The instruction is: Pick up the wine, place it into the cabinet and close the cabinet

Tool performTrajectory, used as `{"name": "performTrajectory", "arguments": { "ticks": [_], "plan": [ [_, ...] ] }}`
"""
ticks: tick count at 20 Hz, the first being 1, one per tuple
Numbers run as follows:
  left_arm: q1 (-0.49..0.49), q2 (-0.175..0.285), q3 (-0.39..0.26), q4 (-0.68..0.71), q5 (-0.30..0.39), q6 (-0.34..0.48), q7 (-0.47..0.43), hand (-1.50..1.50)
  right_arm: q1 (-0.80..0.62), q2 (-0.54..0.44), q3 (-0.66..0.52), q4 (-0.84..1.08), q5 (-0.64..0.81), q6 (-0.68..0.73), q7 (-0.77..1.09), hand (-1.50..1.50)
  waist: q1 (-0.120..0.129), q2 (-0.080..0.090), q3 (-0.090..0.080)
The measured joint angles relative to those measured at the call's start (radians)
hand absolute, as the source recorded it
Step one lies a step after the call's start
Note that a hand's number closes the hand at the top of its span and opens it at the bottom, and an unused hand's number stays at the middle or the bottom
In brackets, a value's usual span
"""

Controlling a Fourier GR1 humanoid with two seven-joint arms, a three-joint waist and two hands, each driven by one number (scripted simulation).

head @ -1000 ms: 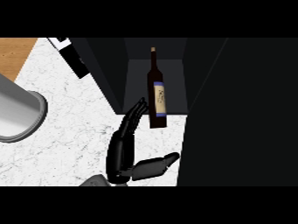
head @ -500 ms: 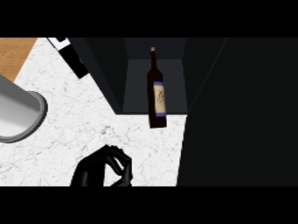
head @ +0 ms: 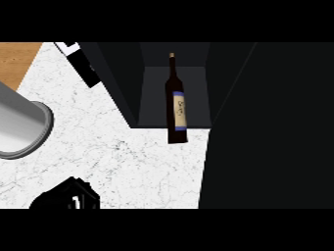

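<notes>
Status: wine [head: 177,105] sits in the open cabinet [head: 151,105], up and to the right of the fingers, well apart from them, with nothing touching it. Its neck points away from the fingers and its base toward them. The base end overlaps the front edge of the cabinet floor, so dark glass shows against the white worktop [head: 126,162] there. Can't tell whether the bottle stands or lies. The cream label [head: 178,110], with blue bands at its two ends, faces the camera. Left hand [head: 61,198] is low at the view's bottom edge over the worktop, only partly in frame. Its fingers [head: 72,190] are pulled together into a compact bunch, pinching nothing. Right hand is out of frame. The cabinet interior is dark, and its left wall [head: 115,78] runs up and away from the fingers. A wide dark panel [head: 278,127] fills everything to the right of the worktop and of the wine; can't tell if it is the door or the cabinet's side. A grey cylinder [head: 10,122] sits up-left of the fingers, entering from the left edge with its round end over the worktop, apart from the hand. Further up-left is a wood-coloured surface [head: 7,59]. A dark strip [head: 86,71] with a white patch at its far end lies just beside the cabinet's left wall, straight up from the fingers.
</notes>
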Motion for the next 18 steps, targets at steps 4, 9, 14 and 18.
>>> {"name": "performTrajectory", "arguments": {
  "ticks": [4,9,14,18],
  "plan": [
    [0.064,0.072,0.100,-0.017,0.055,-0.079,-0.032,1.50,0.038,0.008,0.115,-0.009,-0.005,0.018,0.019,1.50,0.000,0.000,-0.001],
    [0.127,0.144,0.204,-0.043,0.120,-0.155,-0.048,1.50,0.028,0.057,0.314,-0.019,0.004,0.015,0.041,1.50,0.002,-0.003,-0.002],
    [0.172,0.195,0.298,-0.018,0.182,-0.238,-0.068,1.50,-0.040,0.111,0.469,-0.022,0.048,0.007,0.078,1.50,0.002,-0.008,-0.004],
    [0.206,0.222,0.348,0.017,0.212,-0.305,-0.089,1.50,-0.094,0.163,0.567,-0.025,0.139,-0.025,0.126,1.50,-0.001,-0.013,-0.005]
  ]
}}
